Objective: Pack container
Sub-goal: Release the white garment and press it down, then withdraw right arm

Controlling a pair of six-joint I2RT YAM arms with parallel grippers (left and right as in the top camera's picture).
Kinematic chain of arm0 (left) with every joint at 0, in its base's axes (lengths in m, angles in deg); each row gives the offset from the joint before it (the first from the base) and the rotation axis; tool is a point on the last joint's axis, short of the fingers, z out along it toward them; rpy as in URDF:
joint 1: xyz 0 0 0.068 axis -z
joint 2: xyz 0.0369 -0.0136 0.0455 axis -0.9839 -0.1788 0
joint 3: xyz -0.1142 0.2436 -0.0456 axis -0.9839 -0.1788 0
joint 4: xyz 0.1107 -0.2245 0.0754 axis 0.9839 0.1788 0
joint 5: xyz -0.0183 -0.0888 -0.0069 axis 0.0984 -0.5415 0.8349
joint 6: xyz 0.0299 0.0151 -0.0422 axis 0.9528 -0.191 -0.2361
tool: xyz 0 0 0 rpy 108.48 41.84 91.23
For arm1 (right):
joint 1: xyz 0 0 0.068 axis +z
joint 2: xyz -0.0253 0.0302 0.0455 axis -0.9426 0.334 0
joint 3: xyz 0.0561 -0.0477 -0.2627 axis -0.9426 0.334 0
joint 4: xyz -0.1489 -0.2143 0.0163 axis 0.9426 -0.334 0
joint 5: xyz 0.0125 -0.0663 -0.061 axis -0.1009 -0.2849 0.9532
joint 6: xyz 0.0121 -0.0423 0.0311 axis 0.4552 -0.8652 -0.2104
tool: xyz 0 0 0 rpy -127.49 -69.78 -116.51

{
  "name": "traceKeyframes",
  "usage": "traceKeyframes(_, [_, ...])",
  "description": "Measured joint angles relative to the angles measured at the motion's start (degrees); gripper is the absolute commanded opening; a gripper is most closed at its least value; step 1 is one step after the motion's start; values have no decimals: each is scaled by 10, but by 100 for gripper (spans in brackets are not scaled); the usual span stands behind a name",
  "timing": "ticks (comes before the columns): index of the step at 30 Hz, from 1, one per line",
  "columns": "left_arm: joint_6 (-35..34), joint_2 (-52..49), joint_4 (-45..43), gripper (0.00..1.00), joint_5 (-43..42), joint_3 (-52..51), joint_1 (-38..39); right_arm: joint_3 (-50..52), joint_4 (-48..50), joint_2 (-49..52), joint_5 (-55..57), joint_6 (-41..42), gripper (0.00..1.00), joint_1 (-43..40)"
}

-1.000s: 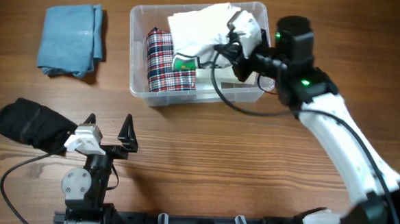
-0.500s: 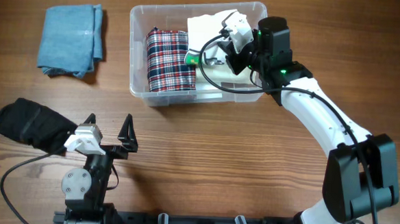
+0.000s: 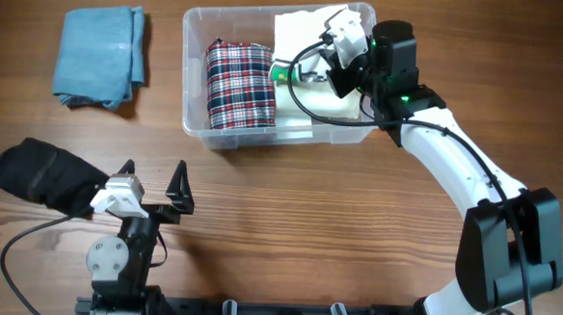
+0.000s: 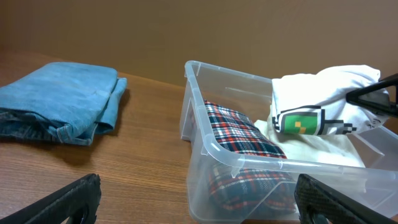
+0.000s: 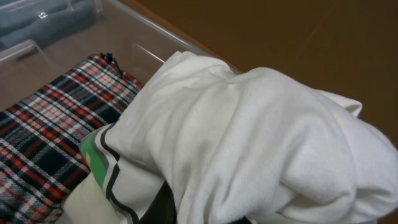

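I have the right gripper (image 3: 333, 56) closed tight on the white garment (image 3: 303, 31) over the container (image 3: 196, 124), at the far centre of the table (image 3: 355, 229), beside the plaid garment (image 3: 237, 83), presumably to stack it on the cream garment already there; the left gripper (image 3: 153, 177) stands wide open, empty, parked clear.

Robotics lab bench: wooden table (image 3: 307, 226), white robot arm (image 3: 454, 176) on it, plain brown backdrop (image 4: 217, 31).
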Motion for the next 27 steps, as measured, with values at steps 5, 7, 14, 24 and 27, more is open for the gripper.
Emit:
traceKeyframes(5, [0, 0, 0, 100, 0, 0, 0, 0, -22, 0, 5, 12, 100, 0])
traceKeyframes(7, [0, 0, 0, 100, 0, 0, 0, 0, -23, 0, 19, 17, 100, 0])
traceKeyframes(14, [0, 0, 0, 100, 0, 0, 0, 0, -38, -2, 54, 46, 100, -2])
traceKeyframes(24, [0, 0, 0, 100, 0, 0, 0, -7, -155, -168, -17, 198, 100, -5])
traceKeyframes(27, [0, 0, 0, 100, 0, 0, 0, -16, -153, -180, -39, 258, 100, -5])
